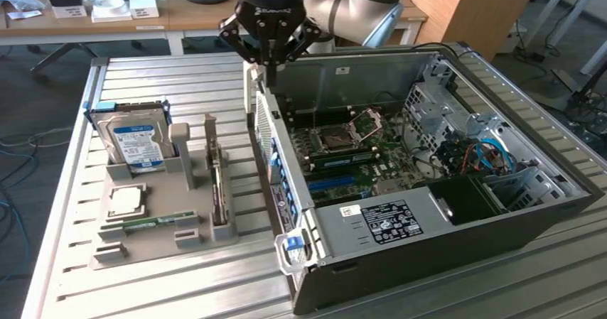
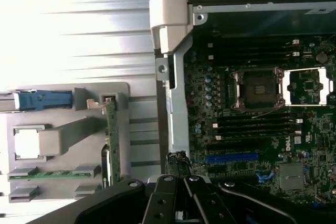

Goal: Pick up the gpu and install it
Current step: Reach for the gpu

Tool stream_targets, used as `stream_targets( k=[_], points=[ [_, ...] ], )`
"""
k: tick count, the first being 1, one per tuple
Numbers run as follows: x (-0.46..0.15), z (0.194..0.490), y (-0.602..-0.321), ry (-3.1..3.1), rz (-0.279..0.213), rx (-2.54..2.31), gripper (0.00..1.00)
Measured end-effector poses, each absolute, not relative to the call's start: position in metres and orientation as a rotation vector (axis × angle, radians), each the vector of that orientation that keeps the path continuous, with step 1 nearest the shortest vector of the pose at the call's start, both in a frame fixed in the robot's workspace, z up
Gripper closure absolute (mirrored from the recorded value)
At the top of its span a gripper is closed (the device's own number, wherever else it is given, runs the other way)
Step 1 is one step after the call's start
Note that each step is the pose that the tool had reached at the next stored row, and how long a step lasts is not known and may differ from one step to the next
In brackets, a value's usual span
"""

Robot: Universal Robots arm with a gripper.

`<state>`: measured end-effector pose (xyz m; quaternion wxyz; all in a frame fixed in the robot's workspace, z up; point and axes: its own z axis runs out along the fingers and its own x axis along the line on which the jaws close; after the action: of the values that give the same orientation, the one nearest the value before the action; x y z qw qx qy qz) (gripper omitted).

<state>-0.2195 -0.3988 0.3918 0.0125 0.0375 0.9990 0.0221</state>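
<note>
1 gpu (image 2: 111, 129) edge-on, its faces hidden

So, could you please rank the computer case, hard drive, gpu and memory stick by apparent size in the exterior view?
Largest first:
computer case
hard drive
gpu, seen edge-on, so its rank is unsure
memory stick

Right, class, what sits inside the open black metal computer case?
Inside the black metal computer case: a green motherboard with an open processor socket, a blue slot and blue cables. A grey labelled box hides whatever lies beneath it.
</note>
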Motion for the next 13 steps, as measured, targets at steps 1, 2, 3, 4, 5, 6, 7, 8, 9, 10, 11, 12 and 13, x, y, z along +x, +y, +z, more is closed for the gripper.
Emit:
stream_targets(
  k=[1,2,3,4,5,6,7,8,9,10,11,12,13],
  points=[
    [-0.223,0.392,-0.399,3.114,0.069,0.117,0.89],
    [-0.226,0.392,-0.399,3.114,0.069,0.116,0.89],
    [-0.229,0.392,-0.399,3.114,0.069,0.116,0.89],
    [-0.232,0.392,-0.399,3.114,0.069,0.117,0.89],
    [-0.236,0.392,-0.399,3.114,0.069,0.117,0.89],
    [-0.239,0.392,-0.399,3.114,0.069,0.117,0.89],
    [-0.243,0.391,-0.399,3.114,0.069,0.117,0.89],
    [-0.246,0.391,-0.399,3.114,0.069,0.117,0.89],
    [-0.249,0.391,-0.399,3.114,0.069,0.116,0.89],
    [-0.252,0.391,-0.399,3.114,0.069,0.116,0.89],
    [-0.255,0.391,-0.399,3.114,0.069,0.117,0.89],
    [-0.258,0.391,-0.399,3.114,0.069,0.117,0.89],
    [-0.262,0.391,-0.398,3.114,0.069,0.117,0.89]
  ],
)
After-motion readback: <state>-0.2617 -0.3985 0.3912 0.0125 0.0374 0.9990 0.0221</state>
